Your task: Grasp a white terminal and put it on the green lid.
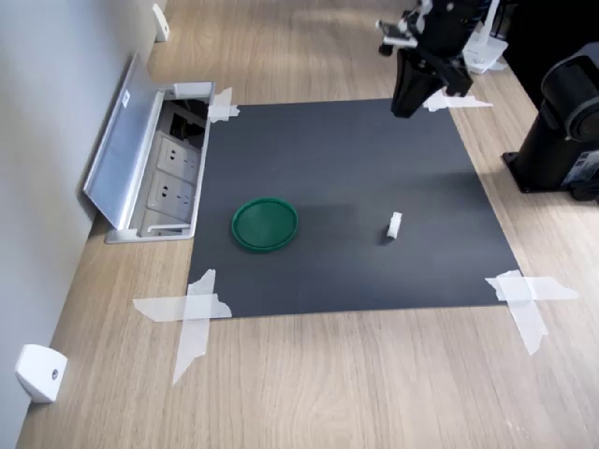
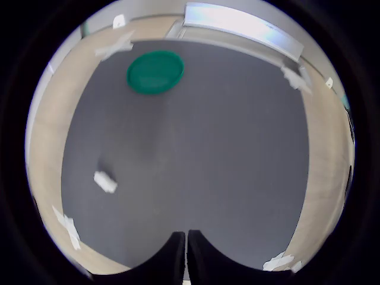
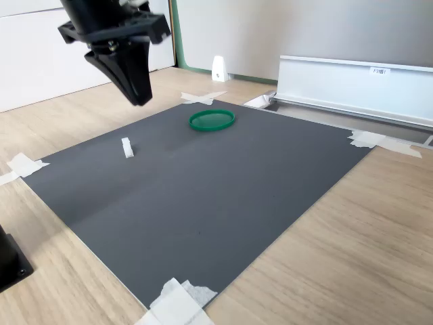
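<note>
One arm (image 3: 111, 40) hovering high, jaws shut, empty.

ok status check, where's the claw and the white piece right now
Claw shut, empty, high above the mat's edge. White terminal loose on the mat, apart from the green lid. Nothing in the way.

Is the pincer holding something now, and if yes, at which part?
Nothing is held. The pincer hangs shut and empty above the mat; the white terminal stands alone on it, apart from the green lid.

Looks like an office desk: light wood-grain tabletop (image 1: 309, 393) with a flip-up aluminium power-socket box (image 1: 154, 168) built in.
</note>
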Available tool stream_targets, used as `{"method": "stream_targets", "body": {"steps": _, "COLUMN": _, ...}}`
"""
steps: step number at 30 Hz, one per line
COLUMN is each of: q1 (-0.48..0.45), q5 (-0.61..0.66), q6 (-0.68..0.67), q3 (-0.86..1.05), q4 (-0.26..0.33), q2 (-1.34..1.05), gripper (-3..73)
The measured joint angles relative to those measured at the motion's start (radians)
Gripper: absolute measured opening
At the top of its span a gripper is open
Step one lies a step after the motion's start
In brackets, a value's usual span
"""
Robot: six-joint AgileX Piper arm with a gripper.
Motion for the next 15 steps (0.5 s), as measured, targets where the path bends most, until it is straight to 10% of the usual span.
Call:
{"method": "stream_targets", "body": {"steps": 7, "q1": 0.0, "q5": 0.022, "q6": -0.115, "q3": -0.009, "q4": 0.085, "q2": 0.076, "gripper": 17.2}}
{"method": "stream_targets", "body": {"steps": 15, "q1": 0.0, "q5": 0.031, "q6": -0.217, "q3": -0.01, "q4": 0.156, "q2": 0.089, "gripper": 53.4}}
